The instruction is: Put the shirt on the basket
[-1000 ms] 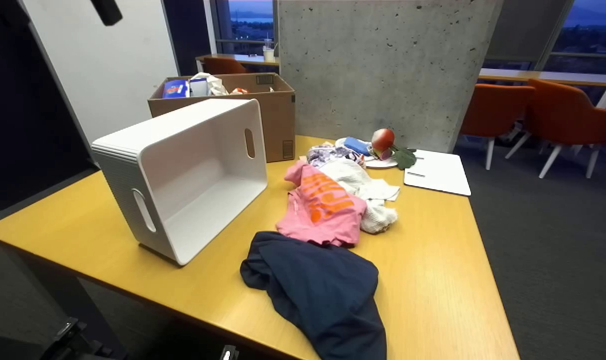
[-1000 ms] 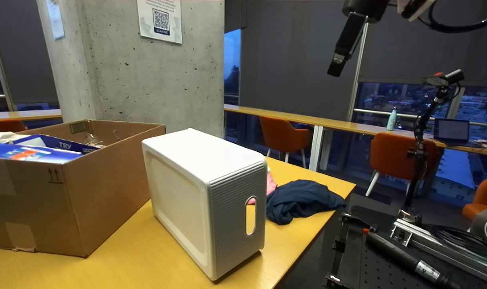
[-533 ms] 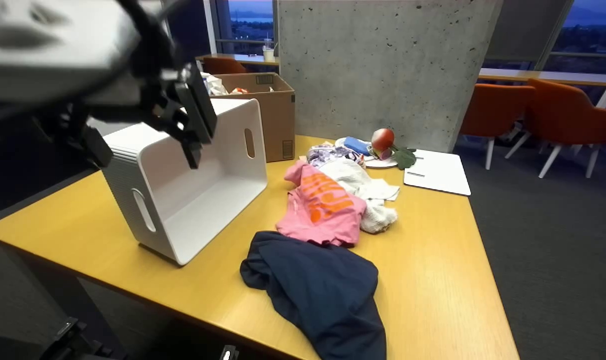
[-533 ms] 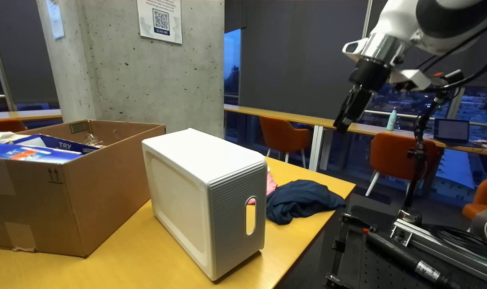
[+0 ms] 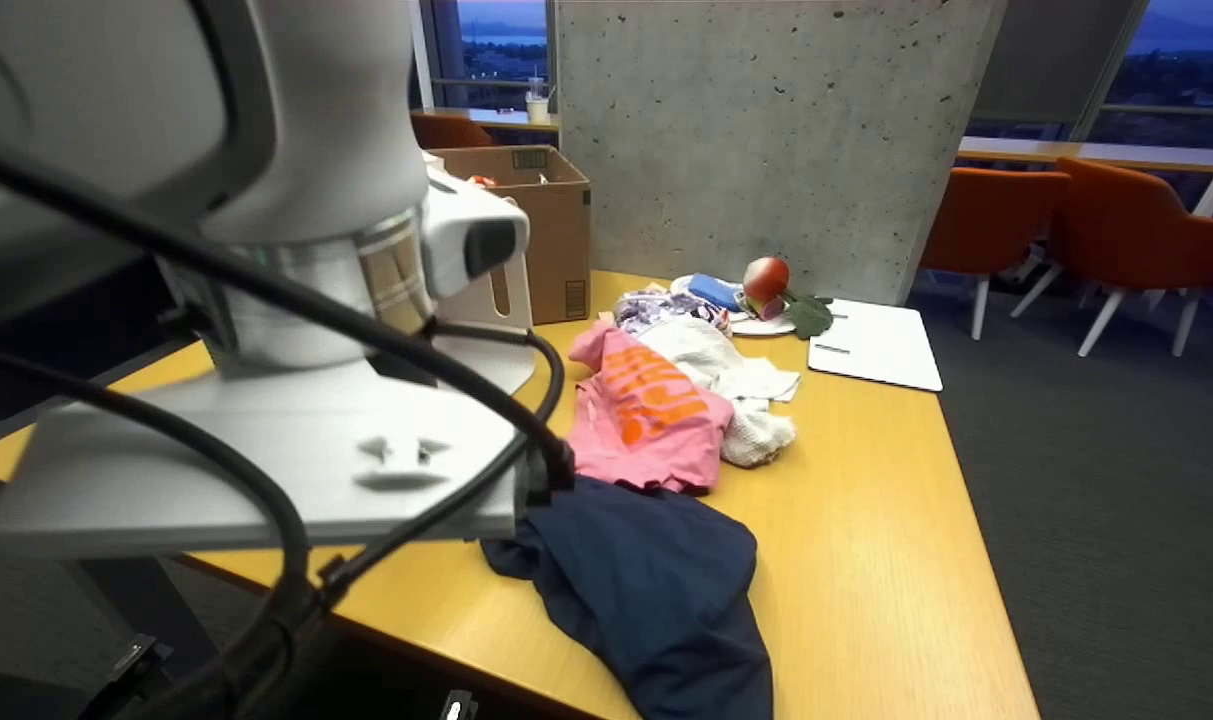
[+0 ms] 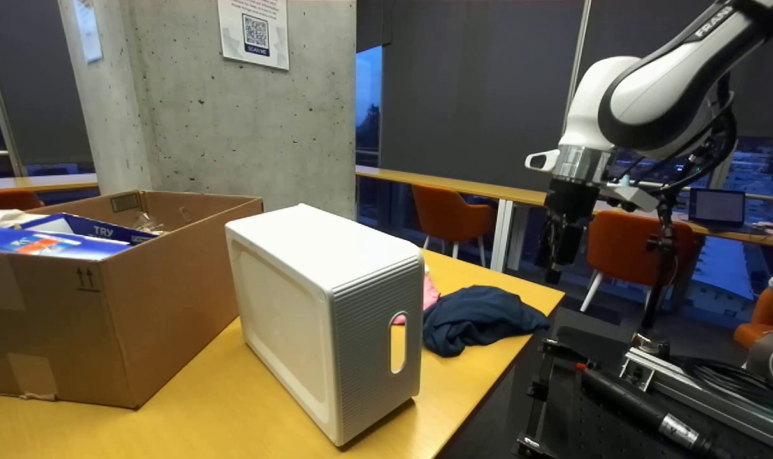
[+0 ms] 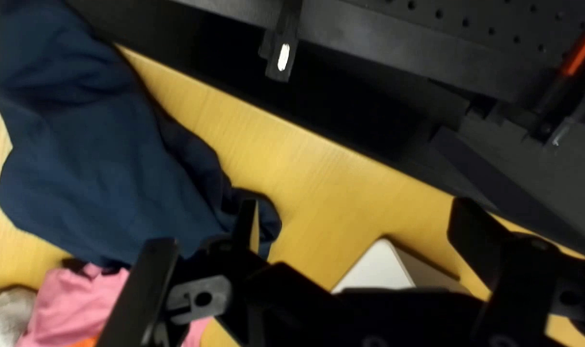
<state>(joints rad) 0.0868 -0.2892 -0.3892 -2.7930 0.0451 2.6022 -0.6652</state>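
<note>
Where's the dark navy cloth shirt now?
In an exterior view, the dark navy cloth shirt lies at bottom centre on the yellow wooden table, next to the pink cloth garment with orange print.

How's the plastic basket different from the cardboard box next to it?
Colour: the plastic basket is white; the cardboard box is brown.
Pose: the basket lies on a long side, mouth facing sideways; the box stands upright, mouth up.
Surface: the basket's end is ribbed; the box's outer walls are flat, with printed arrows on one.
Both are rectangular and rest on the wooden table.
</note>
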